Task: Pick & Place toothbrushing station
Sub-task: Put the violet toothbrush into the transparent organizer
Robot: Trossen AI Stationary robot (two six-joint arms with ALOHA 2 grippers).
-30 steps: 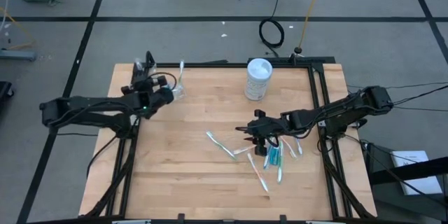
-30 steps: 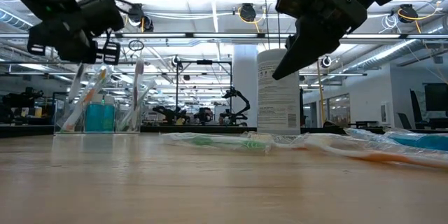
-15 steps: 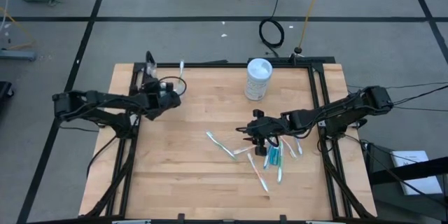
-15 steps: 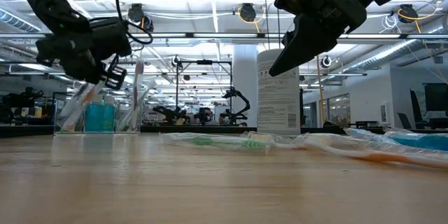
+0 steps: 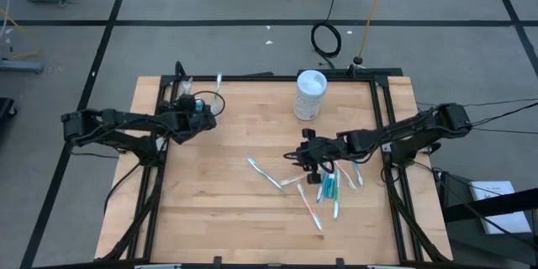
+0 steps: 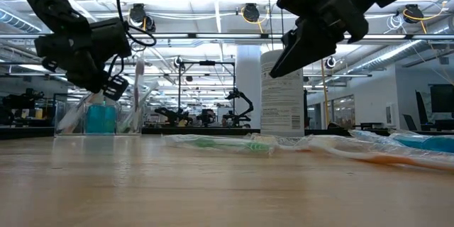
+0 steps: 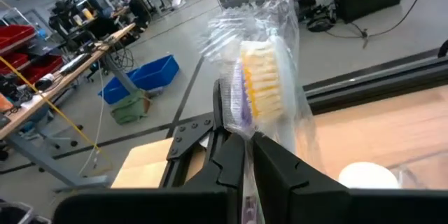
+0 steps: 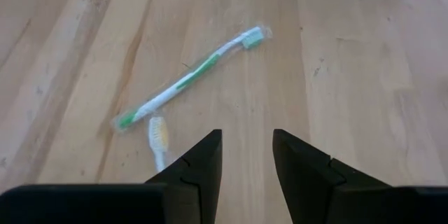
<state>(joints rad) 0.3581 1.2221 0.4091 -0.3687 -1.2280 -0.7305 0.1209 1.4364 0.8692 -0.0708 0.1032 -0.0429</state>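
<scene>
A small clear cup with a blue tube and several toothbrushes stands at the table's far left; it also shows in the low view. My left gripper is beside it, shut on a wrapped toothbrush with a purple handle and pale bristles. Several wrapped toothbrushes and blue-green tubes lie loose at the table's middle right. My right gripper hovers open and empty above them. A green-accented toothbrush lies flat on the wood ahead of its fingers. My left gripper pinches the wrapped toothbrush's purple handle just below the head, between its two fingers. The head and its clear wrapper stick out past the fingertips. The fingers hide only part of the rest of the handle.
A tall white cylindrical container stands at the far middle of the table, also in the low view. Black frame rails run along the table's right and far edges. Bare wood lies at the near left.
My left gripper has moved toward the table's right edge and down beside the clear cup, tipping over as it went, and has stayed shut.
</scene>
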